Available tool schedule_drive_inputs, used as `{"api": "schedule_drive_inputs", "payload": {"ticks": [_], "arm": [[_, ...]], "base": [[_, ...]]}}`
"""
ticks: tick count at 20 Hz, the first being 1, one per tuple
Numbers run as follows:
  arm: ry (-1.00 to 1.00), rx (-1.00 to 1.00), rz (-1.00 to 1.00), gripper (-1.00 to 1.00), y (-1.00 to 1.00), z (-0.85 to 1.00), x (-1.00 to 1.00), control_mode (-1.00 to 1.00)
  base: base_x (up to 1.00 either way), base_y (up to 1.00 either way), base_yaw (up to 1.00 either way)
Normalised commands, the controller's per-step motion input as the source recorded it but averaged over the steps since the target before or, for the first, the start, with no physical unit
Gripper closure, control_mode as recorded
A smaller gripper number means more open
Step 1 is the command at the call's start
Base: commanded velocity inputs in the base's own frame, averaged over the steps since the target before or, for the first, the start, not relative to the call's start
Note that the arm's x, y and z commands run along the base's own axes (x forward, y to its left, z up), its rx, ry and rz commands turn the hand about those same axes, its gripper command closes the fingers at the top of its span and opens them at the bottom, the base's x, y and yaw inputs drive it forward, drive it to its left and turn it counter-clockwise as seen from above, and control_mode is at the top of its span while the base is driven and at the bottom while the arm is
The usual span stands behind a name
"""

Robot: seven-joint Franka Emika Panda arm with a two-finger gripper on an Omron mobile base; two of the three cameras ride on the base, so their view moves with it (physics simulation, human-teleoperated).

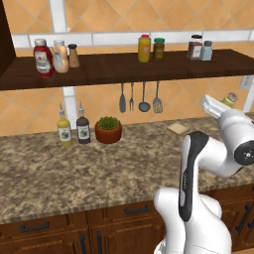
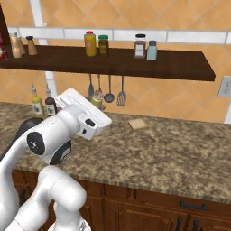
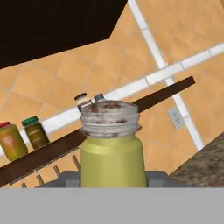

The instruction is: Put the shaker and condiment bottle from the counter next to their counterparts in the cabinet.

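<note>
The shaker (image 3: 112,146), yellow-green with a grey top, sits clamped in the gripper (image 2: 96,102), lifted above the counter (image 1: 74,168) and below the shelf (image 1: 124,69). The peach bottle (image 1: 60,56) stands on the shelf's left end between the ketchup (image 1: 43,58) and a slim brown shaker (image 1: 73,55). Mid-shelf stand a yellow bottle (image 1: 144,48) and a green-capped jar (image 1: 158,49). Toward the right end stand a dark brown shaker (image 1: 195,47) and a blue shaker (image 1: 206,50), side by side.
</note>
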Motion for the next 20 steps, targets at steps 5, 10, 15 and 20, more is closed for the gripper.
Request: {"api": "schedule_drive_inputs", "payload": {"ticks": [5, 10, 15, 20], "arm": [[0.09, 0.0, -0.25, 1.0, 0.0, 0.46, -0.02, -1.0], [0.0, 0.0, -0.13, 1.0, 0.0, 0.83, -0.21, -1.0], [0.18, 0.0, -0.02, 1.0, 0.01, 0.53, 0.2, -1.0], [0.19, -0.02, 0.0, 1.0, 0.02, 0.13, 0.42, -1.0]], "base": [[0.0, 0.0, 0.0], [0.0, 0.0, 0.0], [0.0, 0.0, 0.0], [0.0, 0.0, 0.0]]}}
